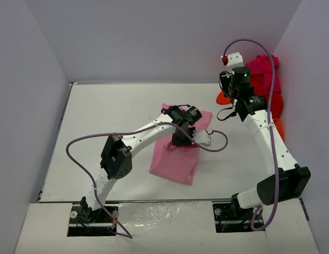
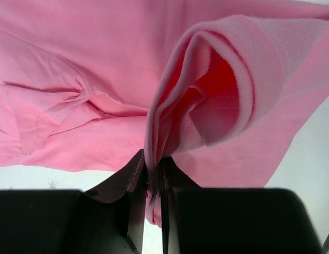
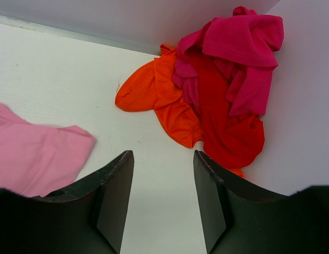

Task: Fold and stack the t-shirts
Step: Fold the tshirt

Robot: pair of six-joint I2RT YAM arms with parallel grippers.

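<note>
The left gripper (image 2: 155,180) is clamped on a bunched fold of the light pink t-shirt (image 2: 74,79), the cloth squeezed into a thin ridge between its fingers. Just beyond the fingertips that fold opens into a ribbed, looped edge, likely the collar. Farther out, the rest of the shirt spreads flat and lightly creased on the table (image 3: 58,69).

The bite looks deep, well back between the fingers, and takes in several layers. A quick pull could still let some layers slip free and leave the fold lopsided. Because the shirt is held at this one spot only, dragging it would probably slide the whole garment across the smooth surface rather than turn part of it over.

The right gripper (image 3: 163,174) hangs with its jaws apart and nothing between them. A corner of the pink shirt lies off to its left, and bare table lies straight ahead.

Farther ahead and to its right, the orange t-shirt (image 3: 153,90), red t-shirt (image 3: 222,127) and magenta t-shirt (image 3: 243,47) are heaped together against the wall, overlapping. Reaching in there risks catching two shirts at once, or nudging the wall.
</note>
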